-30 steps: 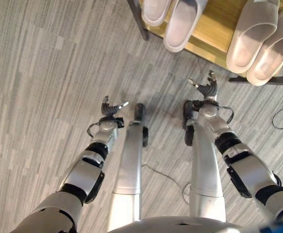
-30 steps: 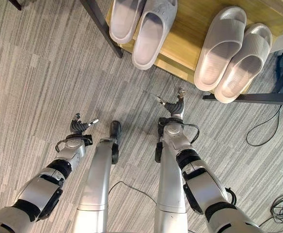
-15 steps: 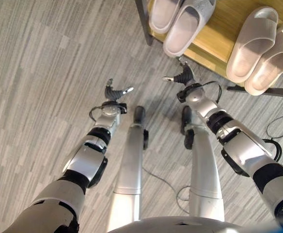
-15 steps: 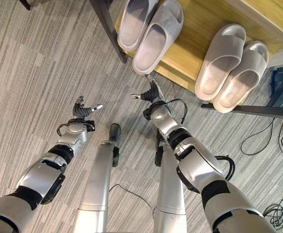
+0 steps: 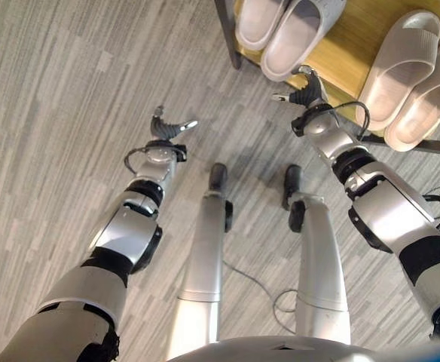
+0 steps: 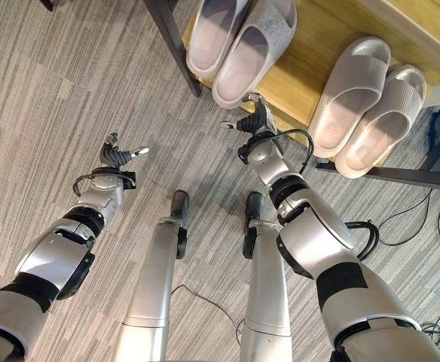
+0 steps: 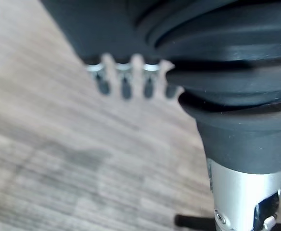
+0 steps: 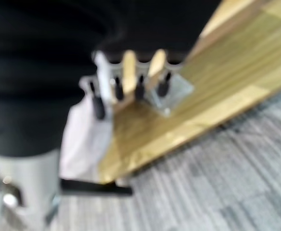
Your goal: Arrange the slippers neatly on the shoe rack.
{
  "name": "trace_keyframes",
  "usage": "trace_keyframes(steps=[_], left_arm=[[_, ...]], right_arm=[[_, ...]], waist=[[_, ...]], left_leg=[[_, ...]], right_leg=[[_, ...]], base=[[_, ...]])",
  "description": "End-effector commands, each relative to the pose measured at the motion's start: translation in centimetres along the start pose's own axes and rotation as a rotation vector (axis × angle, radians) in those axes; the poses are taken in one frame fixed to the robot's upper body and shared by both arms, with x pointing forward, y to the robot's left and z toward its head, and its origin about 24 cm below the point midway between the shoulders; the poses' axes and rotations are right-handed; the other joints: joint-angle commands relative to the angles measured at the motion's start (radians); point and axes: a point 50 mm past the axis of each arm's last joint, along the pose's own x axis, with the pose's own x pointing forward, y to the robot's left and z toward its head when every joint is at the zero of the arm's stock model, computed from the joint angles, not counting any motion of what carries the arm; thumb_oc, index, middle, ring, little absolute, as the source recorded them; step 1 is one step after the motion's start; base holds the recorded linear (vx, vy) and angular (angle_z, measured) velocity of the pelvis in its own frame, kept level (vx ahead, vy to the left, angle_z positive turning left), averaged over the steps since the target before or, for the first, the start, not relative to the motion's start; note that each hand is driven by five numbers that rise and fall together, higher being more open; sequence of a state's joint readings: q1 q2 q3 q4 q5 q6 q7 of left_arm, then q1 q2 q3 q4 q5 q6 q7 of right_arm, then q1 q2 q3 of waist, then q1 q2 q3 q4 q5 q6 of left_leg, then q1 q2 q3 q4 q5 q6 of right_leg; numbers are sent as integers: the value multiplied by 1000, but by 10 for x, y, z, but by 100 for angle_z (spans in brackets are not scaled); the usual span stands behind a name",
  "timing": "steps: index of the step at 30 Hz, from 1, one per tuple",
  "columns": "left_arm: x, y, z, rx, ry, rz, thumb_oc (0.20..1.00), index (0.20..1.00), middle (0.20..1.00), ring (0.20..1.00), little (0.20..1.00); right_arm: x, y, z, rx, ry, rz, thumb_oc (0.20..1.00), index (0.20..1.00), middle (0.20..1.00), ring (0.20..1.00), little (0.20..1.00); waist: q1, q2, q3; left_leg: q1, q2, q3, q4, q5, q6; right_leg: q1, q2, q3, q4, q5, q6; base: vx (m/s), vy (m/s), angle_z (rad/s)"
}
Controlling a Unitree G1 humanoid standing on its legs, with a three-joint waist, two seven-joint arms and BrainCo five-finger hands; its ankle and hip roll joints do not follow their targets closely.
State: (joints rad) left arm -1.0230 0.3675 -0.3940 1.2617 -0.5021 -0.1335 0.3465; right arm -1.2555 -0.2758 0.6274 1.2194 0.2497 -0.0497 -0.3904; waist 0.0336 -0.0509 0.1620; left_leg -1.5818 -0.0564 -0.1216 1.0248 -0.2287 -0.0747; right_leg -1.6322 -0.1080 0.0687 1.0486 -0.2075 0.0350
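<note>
Slippers (image 6: pixel 244 47): two pale pairs lie on the shoe rack (image 6: pixel 314 56). We judge them light, soft foam; grip the heel edge. Right hand (image 6: pixel 255 123), fingers loosely spread and empty, hovers near; left hand (image 6: pixel 117 156) likewise, over carpet (image 6: pixel 47 113).

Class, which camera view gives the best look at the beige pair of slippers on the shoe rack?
The right eye view: both beige slippers lie side by side in full on the wooden shoe rack. In the left eye view the outer slipper is cut off by the picture's edge. The right wrist view shows the shelf's wood and a pale blurred shape that cannot be identified.
</note>
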Motion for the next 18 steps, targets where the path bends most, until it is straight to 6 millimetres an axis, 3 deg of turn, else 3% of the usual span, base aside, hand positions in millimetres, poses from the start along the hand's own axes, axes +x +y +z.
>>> trace_keyframes(steps=[1,3,4,6,8,11,12,14,15,17,18], left_arm=[[0,20,-21,20,77,58,1000,1000,1000,1000,1000],[-5,17,-37,16,106,45,1000,1000,1000,1000,1000],[-13,15,-57,14,138,35,1000,1000,1000,1000,1000],[-21,15,-75,9,169,28,1000,1000,1000,1000,1000],[-38,8,-103,-17,215,13,1000,1000,1000,1000,1000],[-53,2,-125,-6,249,-12,1000,1000,1000,1000,1000],[-53,2,-125,-6,249,-12,1000,1000,1000,1000,1000],[-71,-9,-145,34,270,-97,1000,1000,1000,1000,1000],[-71,-9,-145,34,271,-97,1000,1000,1000,1000,1000],[-82,-17,-156,75,290,-163,1000,1000,1000,1000,1000],[-82,-17,-156,75,290,-163,1000,1000,1000,1000,1000]], right_arm=[[-2,17,14,6,-20,15,1000,1000,1000,1000,1000],[-11,28,-8,45,41,42,1000,1000,1000,1000,1000],[-21,37,-33,89,100,63,1000,1000,1000,1000,1000],[-33,44,-56,112,153,82,1000,1000,1000,1000,1000],[-60,56,-98,115,236,104,1000,1000,1000,1000,1000],[-92,64,-141,71,348,130,1000,1000,1000,1000,1000],[-92,64,-141,71,349,130,1000,1000,1000,1000,1000],[-149,74,-200,-5,536,215,1000,1000,1000,1000,1000],[-149,74,-200,-5,536,216,1000,1000,1000,1000,1000],[-180,77,-226,-62,627,286,1000,1000,1000,1000,1000],[-180,77,-226,-62,628,286,1000,1000,1000,1000,1000]], waist=[[-12,20,-18],[-15,19,-19],[-19,19,-14],[-24,18,-7],[-34,15,12],[-51,11,30],[-51,11,30],[-70,-6,34],[-70,-6,36],[-75,-12,31],[-74,-12,33]], left_leg=[[24,7,-28,-72,8,33],[43,12,-25,-72,8,32],[75,18,-23,-85,9,32],[118,29,-18,-111,10,33],[239,50,-11,-210,26,30],[376,54,-8,-324,48,30],[377,54,-8,-324,48,30],[565,54,-8,-469,76,20],[570,54,-8,-472,77,20],[672,57,-3,-539,83,18],[676,57,-2,-541,84,18]], right_leg=[[102,9,58,-46,-41,32],[124,12,57,-52,-36,30],[160,13,50,-69,-29,30],[205,10,44,-98,-20,31],[318,-10,38,-187,3,37],[451,-30,18,-299,39,45],[452,-30,18,-299,39,45],[641,-50,-14,-450,84,60],[646,-50,-14,-452,85,60],[742,-58,-29,-523,104,68],[746,-58,-29,-525,105,68]], base=[[0,0,0],[-43,21,0],[-61,36,-2],[-73,55,-4],[-93,92,-4],[-82,53,-5],[-81,66,6],[-75,60,8],[-26,34,5],[2,32,12],[20,19,3]])
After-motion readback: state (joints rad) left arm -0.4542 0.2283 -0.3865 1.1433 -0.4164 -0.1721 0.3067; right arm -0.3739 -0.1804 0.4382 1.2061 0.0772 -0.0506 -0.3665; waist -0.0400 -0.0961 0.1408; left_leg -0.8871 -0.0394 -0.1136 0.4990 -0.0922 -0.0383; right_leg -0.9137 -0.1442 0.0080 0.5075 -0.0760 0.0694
